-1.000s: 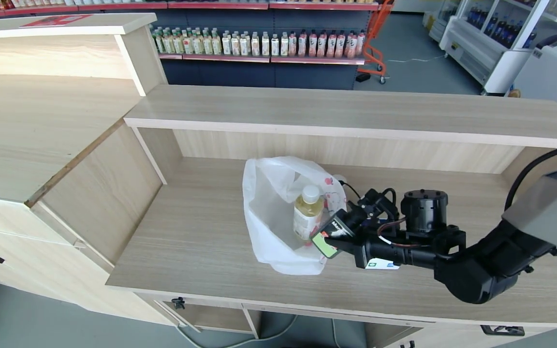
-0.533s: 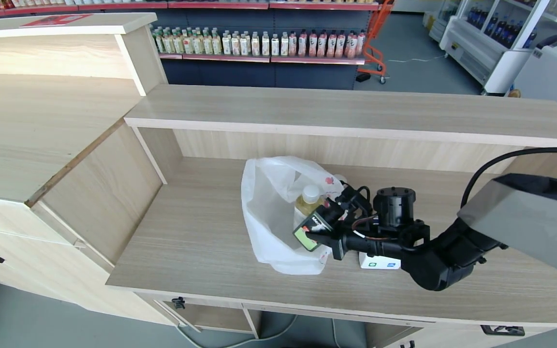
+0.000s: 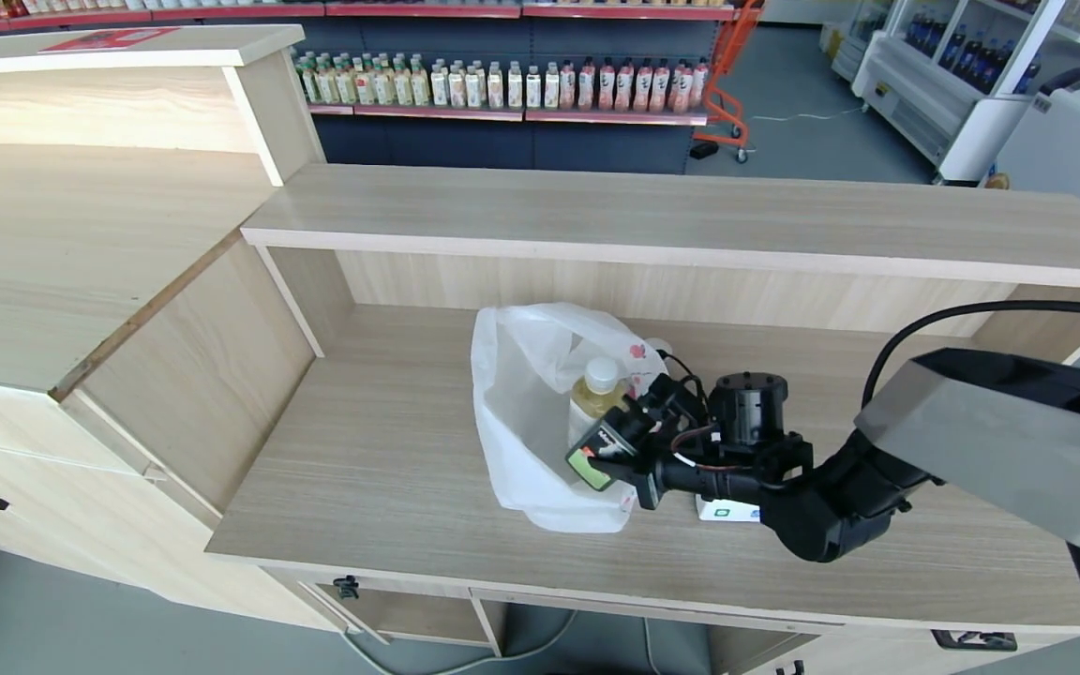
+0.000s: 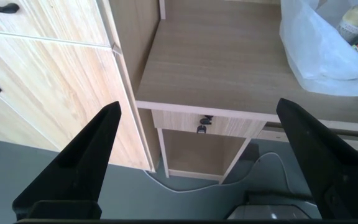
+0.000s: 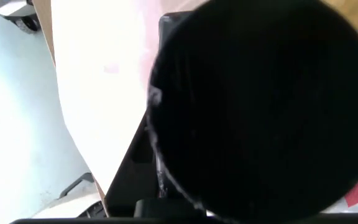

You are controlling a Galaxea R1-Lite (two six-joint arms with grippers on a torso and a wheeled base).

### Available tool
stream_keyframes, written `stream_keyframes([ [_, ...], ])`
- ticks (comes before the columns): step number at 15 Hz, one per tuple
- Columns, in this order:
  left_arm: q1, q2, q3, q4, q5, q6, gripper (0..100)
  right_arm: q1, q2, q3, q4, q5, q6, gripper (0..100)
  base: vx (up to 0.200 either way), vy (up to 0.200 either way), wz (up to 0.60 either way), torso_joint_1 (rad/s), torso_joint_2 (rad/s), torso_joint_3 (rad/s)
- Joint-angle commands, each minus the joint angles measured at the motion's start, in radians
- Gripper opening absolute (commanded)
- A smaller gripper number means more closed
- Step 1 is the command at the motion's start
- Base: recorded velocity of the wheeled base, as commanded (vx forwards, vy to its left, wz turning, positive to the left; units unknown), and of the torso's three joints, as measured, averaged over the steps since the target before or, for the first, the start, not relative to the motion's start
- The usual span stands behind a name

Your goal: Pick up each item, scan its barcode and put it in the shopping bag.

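Across the light wooden checkout counter [image 3: 390,469], the right arm has been carried to the robot's left over the last second, most of that travel being made in the first half and only a small advance in the second. The thin white plastic shopping bag [image 3: 521,412] lies open on the counter as before, its rim barely disturbed. The pale yellow drink bottle with a white cap [image 3: 599,389] stands inside it as it did earlier, but its lower body is now partly hidden by the arriving load.

The right gripper [image 3: 617,448] is clamped on a small black cylindrical can with a green end [image 3: 592,464], which a second ago was held just outside the bag's mouth and is now held at the mouth, just beside the bottle; in the right wrist view the can's dark round body [image 5: 260,106] is seen against the white film. The small white box with a blue mark [image 3: 723,511] rests on the counter under the arm, unmoved.

From this it is judged that scanning is done for this can and that release into the bag is the step in hand (whether the can is fully past the rim cannot be told).

The left gripper [image 4: 194,165] is held with its fingers spread wide, raised well above the counter's height, gripping nothing.
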Motion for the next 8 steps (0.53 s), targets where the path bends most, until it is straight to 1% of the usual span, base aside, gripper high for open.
stream_keyframes([
  [1,0.0,0.0,0.0,0.0,0.0,0.0,100,-0.002,0.013,-0.001,-0.002,0.001,-0.006,0,0.0,0.0,0.0,0.0,0.0,0.0],
  [2,0.0,0.0,0.0,0.0,0.0,0.0,100,-0.002,0.016,-0.003,-0.005,-0.001,-0.009,100,0.0,0.0,0.0,0.0,0.0,0.0],
  [5,0.0,0.0,0.0,0.0,0.0,0.0,100,0.002,-0.013,0.011,-0.006,0.004,-0.005,100,0.0,0.0,0.0,0.0,0.0,0.0],
  [8,0.0,0.0,0.0,0.0,0.0,0.0,100,-0.004,-0.076,0.06,-0.006,0.005,0.027,100,0.0,0.0,0.0,0.0,0.0,0.0],
])
